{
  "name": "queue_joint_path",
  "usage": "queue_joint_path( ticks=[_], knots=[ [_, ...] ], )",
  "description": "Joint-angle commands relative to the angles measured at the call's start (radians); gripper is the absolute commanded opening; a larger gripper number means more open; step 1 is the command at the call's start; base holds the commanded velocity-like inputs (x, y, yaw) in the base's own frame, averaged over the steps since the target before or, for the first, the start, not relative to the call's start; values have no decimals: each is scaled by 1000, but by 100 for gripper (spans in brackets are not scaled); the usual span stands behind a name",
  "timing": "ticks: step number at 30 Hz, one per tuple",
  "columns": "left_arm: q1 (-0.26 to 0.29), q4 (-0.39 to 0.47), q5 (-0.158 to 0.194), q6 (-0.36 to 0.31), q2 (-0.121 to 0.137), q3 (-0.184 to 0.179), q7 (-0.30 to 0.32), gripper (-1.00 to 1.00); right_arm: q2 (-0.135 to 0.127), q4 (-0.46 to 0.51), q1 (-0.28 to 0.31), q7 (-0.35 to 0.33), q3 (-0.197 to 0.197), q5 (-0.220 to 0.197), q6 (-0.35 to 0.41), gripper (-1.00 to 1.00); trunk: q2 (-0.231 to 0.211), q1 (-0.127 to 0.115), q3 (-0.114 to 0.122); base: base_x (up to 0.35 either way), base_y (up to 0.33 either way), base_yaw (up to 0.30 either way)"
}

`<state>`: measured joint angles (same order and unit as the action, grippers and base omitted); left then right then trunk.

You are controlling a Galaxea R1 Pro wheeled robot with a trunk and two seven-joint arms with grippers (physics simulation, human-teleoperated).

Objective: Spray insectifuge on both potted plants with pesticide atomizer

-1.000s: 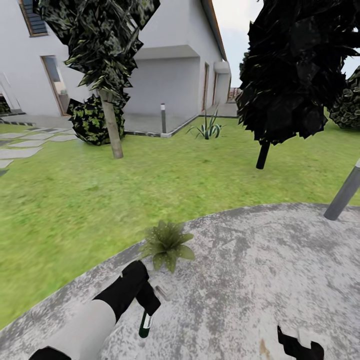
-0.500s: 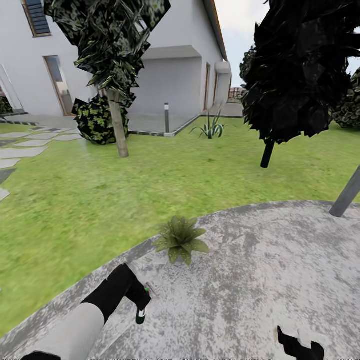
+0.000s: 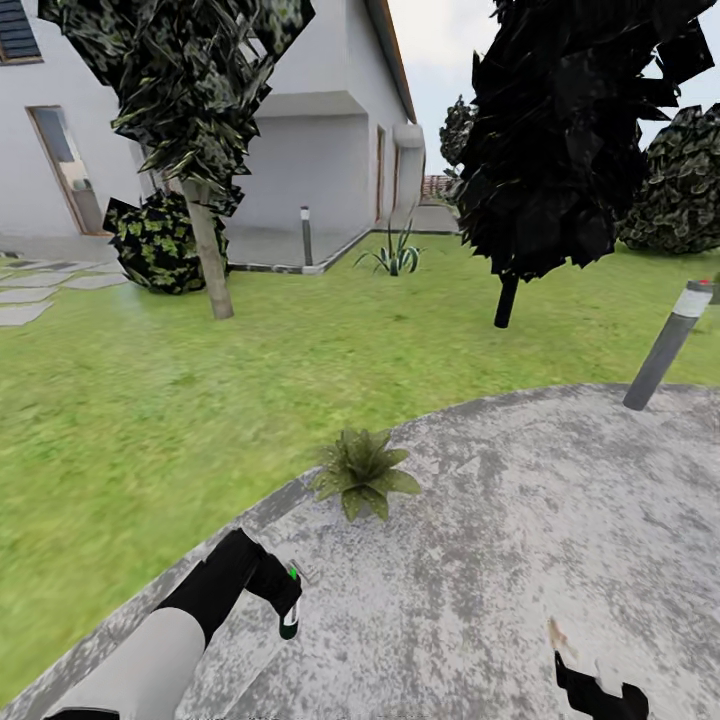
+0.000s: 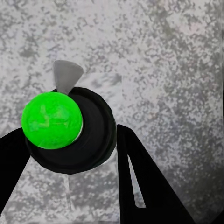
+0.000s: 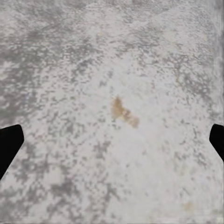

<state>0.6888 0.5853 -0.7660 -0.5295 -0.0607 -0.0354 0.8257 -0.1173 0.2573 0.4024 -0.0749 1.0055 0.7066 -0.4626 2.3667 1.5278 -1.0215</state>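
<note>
One arm, the left, reaches low toward the potted plant (image 3: 362,472), its left gripper (image 3: 287,600) clamped around the pesticide atomizer (image 4: 70,130).

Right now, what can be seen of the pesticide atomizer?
The pesticide atomizer is a small dark cylindrical bottle with a white and green label, hanging below the left claw over the grey paved patio, short of the potted plant. In the left wrist view it is seen end-on: a round black body with a glossy bright green cap, held between the two black fingers, which are shut on it.
</note>
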Motion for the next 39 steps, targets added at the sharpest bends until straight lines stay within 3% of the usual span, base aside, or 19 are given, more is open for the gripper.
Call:
queue_joint_path(
  ticks=[1,5,7,8,9,10,13,16,20,23,26,27,31,36,39],
  knots=[
    [-1,2,-6,25,-3,0,6,-100,1,-1,1,-8,8,2,-4,100,0,-1,-1,-196,191,-298],
    [-3,1,-4,33,-4,0,6,-100,-1,0,1,-13,-8,13,-3,100,0,-1,-1,-64,63,-162],
    [-3,-17,-4,71,-5,0,6,-100,-6,5,2,-20,-121,87,-4,100,0,-1,-1,-7,7,-19],
    [-3,-27,-5,93,-5,0,6,-100,-7,7,2,-25,-161,109,-4,100,0,-1,-1,-3,3,-8],
    [-3,-49,-6,141,-5,0,5,-100,-8,16,2,-50,-242,138,-4,100,0,-1,-1,-1,1,-3],
    [-3,-59,-6,161,-4,0,6,-100,-8,23,3,-74,-283,146,-4,100,0,-1,-1,-1,1,-2],
    [-3,-95,-9,204,-1,-1,5,-100,-7,90,15,-279,-444,158,-3,100,0,-1,-1,0,0,0],
    [-3,-129,-15,228,2,-3,6,-100,-6,177,28,-475,-506,159,0,100,0,-1,-1,0,0,0],
    [-3,-180,-17,335,2,-7,8,-100,1,228,76,-724,-520,159,2,100,0,-1,-1,0,0,0],
    [-4,-215,-20,350,-2,-14,10,-100,6,233,85,-833,-551,160,2,100,0,-1,-1,0,0,0],
    [-3,-228,-28,350,-3,-55,14,-100,29,233,91,-870,-636,159,0,100,0,-1,-1,0,0,0],
    [-3,-231,-30,350,2,-123,16,-100,52,233,93,-876,-690,158,-2,-100,0,-1,-1,0,0,0],
    [-3,-232,-30,352,0,-153,16,-100,118,235,94,-878,-703,160,-2,-100,0,-1,-1,0,0,0],
    [-3,-234,-27,354,-5,-206,16,-100,156,238,104,-879,-708,159,-2,-100,0,-1,-1,0,0,0],
    [-5,-242,-26,357,-12,-220,16,-100,178,245,109,-884,-740,158,-2,-100,0,-1,-1,0,0,0]
  ],
)
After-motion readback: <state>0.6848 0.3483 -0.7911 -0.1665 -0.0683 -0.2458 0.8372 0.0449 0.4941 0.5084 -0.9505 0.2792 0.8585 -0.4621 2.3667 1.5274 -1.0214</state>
